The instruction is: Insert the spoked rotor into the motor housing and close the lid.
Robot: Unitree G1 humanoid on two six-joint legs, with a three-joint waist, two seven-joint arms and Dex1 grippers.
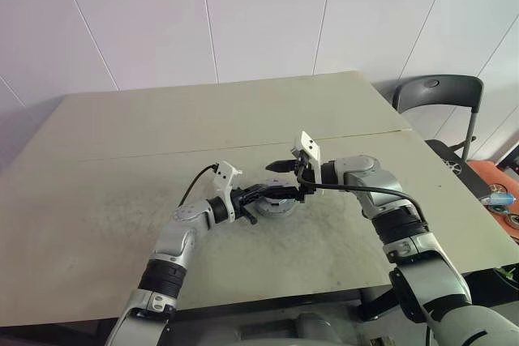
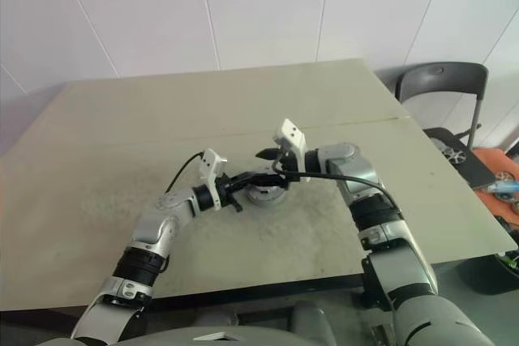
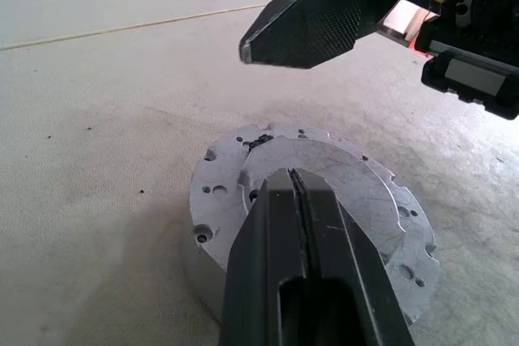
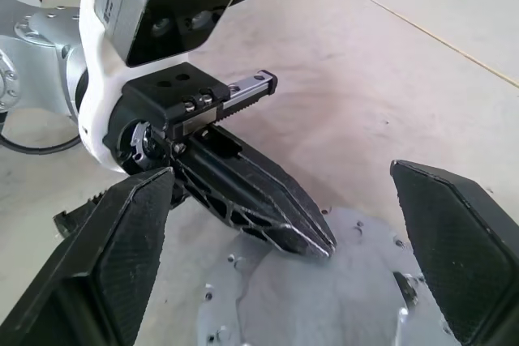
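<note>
Table (image 1: 122, 160) comes first: a broad pale surface, bare apart from the one assembly near its front middle. There the motor housing (image 3: 203, 261) stands as a short drum with the lid (image 3: 324, 200) lying flat on top of it; the spoked rotor is not to be seen, so I judge it is already inside under the lid. A dark chair (image 1: 438, 95) stands beyond the table's right corner.

The left pincer (image 3: 298, 192) has its fingers pressed together, gripping nothing, the tip resting on or just above the lid's top face; which of the two I cannot tell. The right pincer (image 4: 280, 224) is spread wide, empty, hanging just above the assembly with one finger on each side of the left tip.

Risks, as I judge them: the two pincers are very near each other, so any sideways move could knock them together. A push from the left tip off centre could tip the lid or slide the whole drum across the table. Whether the lid sits fully seated and square cannot be confirmed here; if it is cocked, pressing could jam it.
</note>
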